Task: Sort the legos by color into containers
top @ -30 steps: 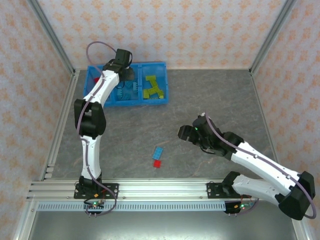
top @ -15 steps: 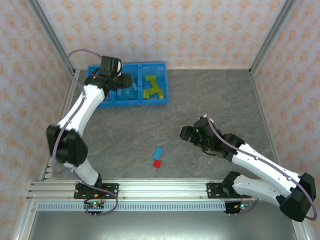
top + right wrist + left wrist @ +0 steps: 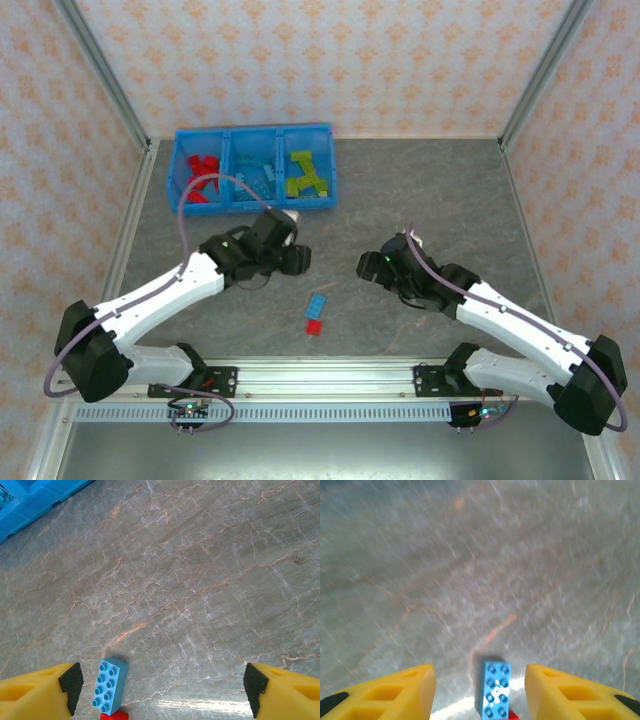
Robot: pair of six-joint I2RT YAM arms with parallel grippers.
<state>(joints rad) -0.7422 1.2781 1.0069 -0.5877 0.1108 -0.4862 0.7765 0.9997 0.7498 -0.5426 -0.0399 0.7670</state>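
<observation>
A light blue lego [image 3: 316,305] lies on the grey table with a small red lego [image 3: 314,327] touching its near end. In the left wrist view the blue lego [image 3: 495,688] sits on the table below and between the open yellow fingers of my left gripper [image 3: 479,690]. My left gripper [image 3: 290,258] hovers up-left of the pair. My right gripper [image 3: 368,266] stands open to their upper right; its wrist view has the blue lego [image 3: 110,684] near its left finger and the red lego [image 3: 114,716] at the bottom edge. The blue tray [image 3: 254,203] holds red, light blue and green legos, one colour per compartment.
The tray stands at the back left against the wall, and its corner [image 3: 30,500] appears at the top left of the right wrist view. Metal frame posts and patterned walls bound the table. A rail [image 3: 300,378] runs along the near edge.
My left arm has swung from over the tray down to the middle of the table, ending just up-left of the blue lego. The right arm has barely moved.
</observation>
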